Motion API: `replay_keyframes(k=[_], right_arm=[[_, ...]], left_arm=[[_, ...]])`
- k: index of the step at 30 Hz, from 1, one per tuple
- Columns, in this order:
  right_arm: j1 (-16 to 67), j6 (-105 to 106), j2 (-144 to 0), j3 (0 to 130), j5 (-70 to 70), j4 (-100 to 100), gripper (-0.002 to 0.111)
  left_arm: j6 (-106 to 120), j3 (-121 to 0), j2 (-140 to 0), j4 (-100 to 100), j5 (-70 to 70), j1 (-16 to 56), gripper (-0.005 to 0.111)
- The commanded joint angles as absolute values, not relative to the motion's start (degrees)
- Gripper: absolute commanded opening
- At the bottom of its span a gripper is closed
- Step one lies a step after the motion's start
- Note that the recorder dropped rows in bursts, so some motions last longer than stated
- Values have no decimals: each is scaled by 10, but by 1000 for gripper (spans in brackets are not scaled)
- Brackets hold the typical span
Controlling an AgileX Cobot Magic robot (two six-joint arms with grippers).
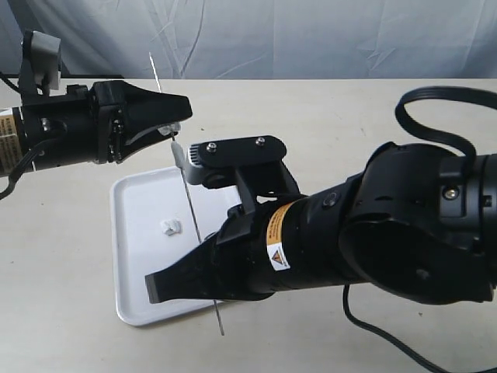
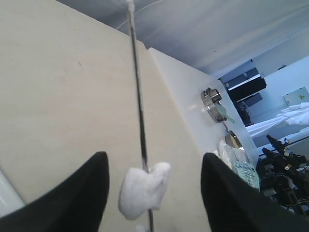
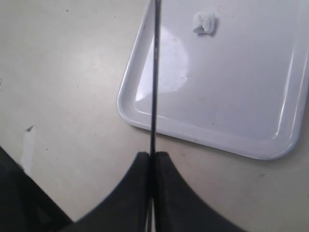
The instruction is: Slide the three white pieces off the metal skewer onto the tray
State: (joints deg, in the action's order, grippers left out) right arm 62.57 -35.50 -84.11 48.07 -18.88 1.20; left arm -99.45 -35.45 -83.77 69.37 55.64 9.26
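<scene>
The metal skewer stands steeply over the tray, and my right gripper is shut on its lower part, pinching it between the black fingers. My left gripper is open around the skewer's upper part. One white piece is threaded on the rod midway between the left fingertips and touches neither. A sliver of a second white lump shows just beneath it. Another white piece lies loose on the tray, also seen in the right wrist view.
The tray sits on a beige table with a grey cloth backdrop behind it. A black cable loops above my bulky right arm. A pale mark lies on the table beside the tray.
</scene>
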Motion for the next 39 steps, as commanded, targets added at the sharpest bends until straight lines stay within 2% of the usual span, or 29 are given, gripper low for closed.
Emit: replay_keyframes(k=[1, 5, 11, 22, 30, 39], right_arm=[[624, -346, -839, 484, -190, 14, -1], [624, -346, -839, 484, -190, 14, -1], [624, -346, -839, 484, -192, 14, -1], [624, -342, -839, 483, -209, 15, -1], [624, -342, -839, 483, -209, 15, -1], [624, -342, -839, 483, -209, 16, -1]], left_arm=[[-991, -355, -837, 702, 549, 97, 50], [-991, -355, -837, 699, 549, 97, 45], [-990, -355, -837, 699, 549, 97, 31], [-990, -355, -837, 690, 552, 97, 29], [-990, -355, -837, 693, 552, 97, 13], [-988, -355, -837, 691, 553, 97, 13]])
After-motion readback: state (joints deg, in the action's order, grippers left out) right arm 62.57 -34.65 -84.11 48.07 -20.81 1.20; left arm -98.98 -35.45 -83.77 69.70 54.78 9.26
